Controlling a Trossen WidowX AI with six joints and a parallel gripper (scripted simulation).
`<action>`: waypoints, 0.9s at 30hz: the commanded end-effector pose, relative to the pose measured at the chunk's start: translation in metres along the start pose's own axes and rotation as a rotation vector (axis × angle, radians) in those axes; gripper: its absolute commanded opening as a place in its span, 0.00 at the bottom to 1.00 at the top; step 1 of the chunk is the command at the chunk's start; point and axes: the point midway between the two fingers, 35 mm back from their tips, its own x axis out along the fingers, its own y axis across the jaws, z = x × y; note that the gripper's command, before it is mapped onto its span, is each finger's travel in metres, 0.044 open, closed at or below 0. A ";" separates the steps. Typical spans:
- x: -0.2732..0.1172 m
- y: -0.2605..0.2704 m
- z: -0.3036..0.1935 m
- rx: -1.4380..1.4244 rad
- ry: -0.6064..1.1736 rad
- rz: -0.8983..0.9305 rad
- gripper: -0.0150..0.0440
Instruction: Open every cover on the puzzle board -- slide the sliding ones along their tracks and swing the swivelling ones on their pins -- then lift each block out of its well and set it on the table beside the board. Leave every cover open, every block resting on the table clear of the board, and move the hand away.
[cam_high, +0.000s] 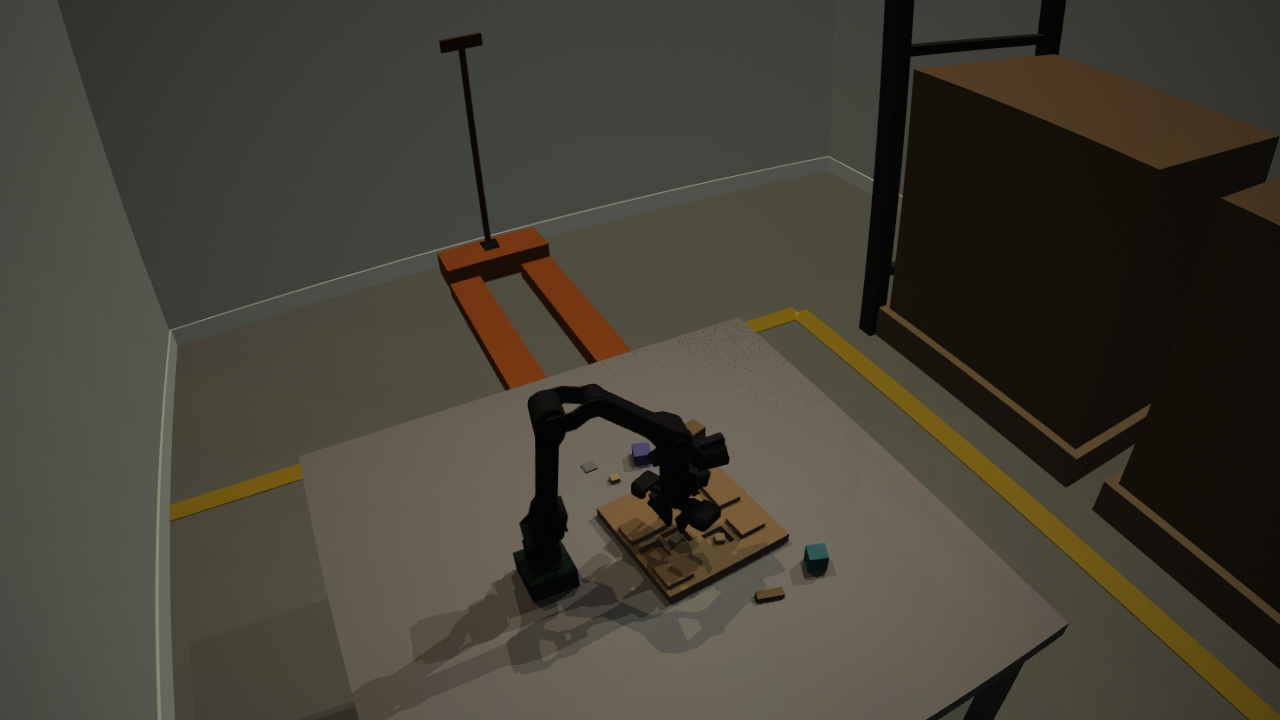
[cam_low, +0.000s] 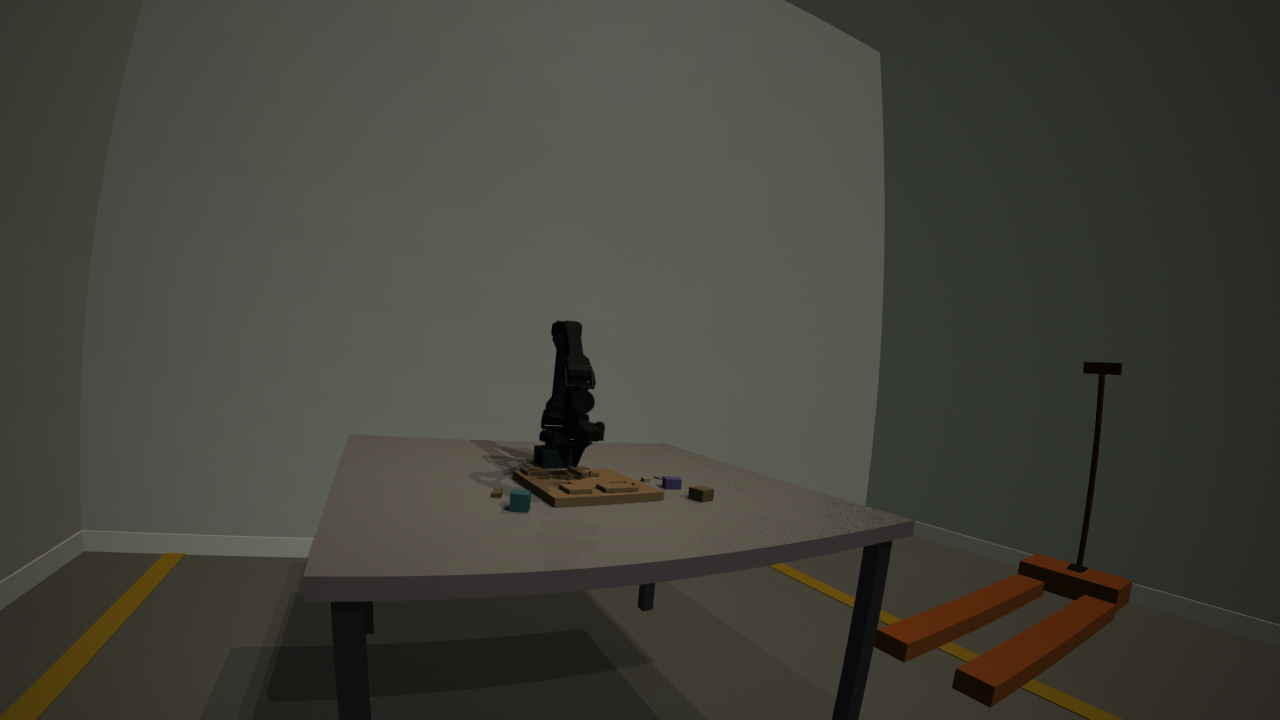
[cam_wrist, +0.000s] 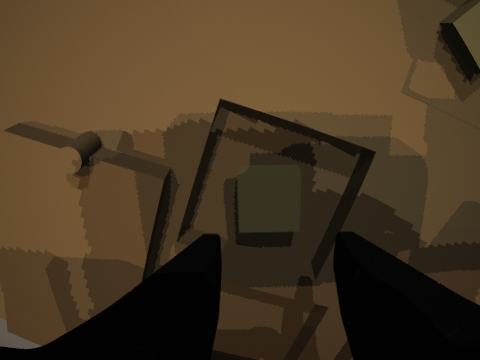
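Observation:
The wooden puzzle board (cam_high: 619, 511) (cam_low: 608, 501) (cam_wrist: 150, 50) lies on the table. My gripper (cam_high: 676, 526) (cam_wrist: 278, 250) is open and empty above it. A pale green block (cam_wrist: 269, 199) sits in an uncovered square well, just ahead of the fingertips in the wrist view. Another pale block (cam_high: 719, 538) (cam_wrist: 469, 31) sits in a well farther right in the wrist view. A cover (cam_wrist: 112, 215) with a round peg (cam_wrist: 88, 145) lies left of the near well. Two raised covers (cam_high: 743, 524) (cam_high: 721, 497) lie on the board's far side. Shadows and the arm hide part of the board.
Around the board on the table (cam_high: 895, 573) are a teal cube (cam_high: 815, 558) (cam_low: 520, 501), a tan bar (cam_high: 768, 594) (cam_low: 496, 492), a purple cube (cam_high: 640, 454) (cam_low: 671, 482), a brown block (cam_high: 694, 429) (cam_low: 700, 493), a small yellow block (cam_high: 614, 478) and a flat grey tile (cam_high: 588, 466).

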 end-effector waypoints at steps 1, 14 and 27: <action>0.000 0.000 0.000 -0.007 -0.002 0.001 0.50; 0.000 0.000 0.000 -0.007 -0.002 0.001 0.50; 0.011 0.000 -0.001 -0.007 -0.002 0.001 0.50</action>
